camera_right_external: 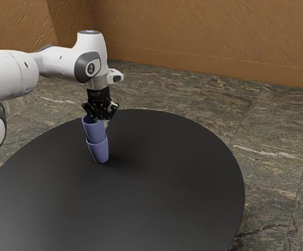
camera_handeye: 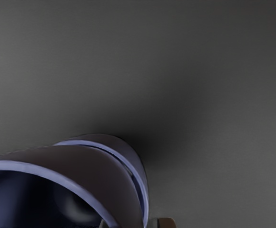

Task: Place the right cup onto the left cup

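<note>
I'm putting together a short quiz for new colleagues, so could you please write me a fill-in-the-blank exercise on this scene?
Of the upper cup and the lower cup, the gripper is nearer to the ____ one.
The cup whose rim goes around the other cup's side is the ____ one.
The round tabletop is coloured ____.
The number of cups in the stack is ____.

Missing words: upper; lower; black; two.
</note>
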Robot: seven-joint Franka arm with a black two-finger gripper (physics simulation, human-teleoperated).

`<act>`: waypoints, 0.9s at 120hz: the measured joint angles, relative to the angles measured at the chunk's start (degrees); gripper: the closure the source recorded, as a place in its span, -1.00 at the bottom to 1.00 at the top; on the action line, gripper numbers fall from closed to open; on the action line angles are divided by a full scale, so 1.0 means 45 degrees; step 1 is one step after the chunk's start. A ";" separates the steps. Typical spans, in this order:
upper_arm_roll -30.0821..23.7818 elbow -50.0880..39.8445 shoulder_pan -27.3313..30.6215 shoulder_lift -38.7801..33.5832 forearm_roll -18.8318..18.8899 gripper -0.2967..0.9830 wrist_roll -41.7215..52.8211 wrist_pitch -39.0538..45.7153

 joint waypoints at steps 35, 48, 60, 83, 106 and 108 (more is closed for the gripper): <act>-0.0009 -0.0313 0.0009 -0.0611 -0.0042 0.02 0.0012 0.0147; -0.0021 -0.0561 0.0023 -0.1224 -0.0044 -0.03 0.0020 0.0162; -0.0075 -0.0855 0.0001 -0.1753 -0.0054 -0.06 0.0029 0.0118; -0.0360 -0.1164 -0.0205 -0.2825 -0.0240 -0.23 0.0044 -0.0510; -0.0802 -0.1373 -0.0306 -0.4386 -0.0321 -0.41 0.0061 -0.1663; -0.0858 -0.1384 -0.0302 -0.4527 -0.0321 -0.42 0.0063 -0.1799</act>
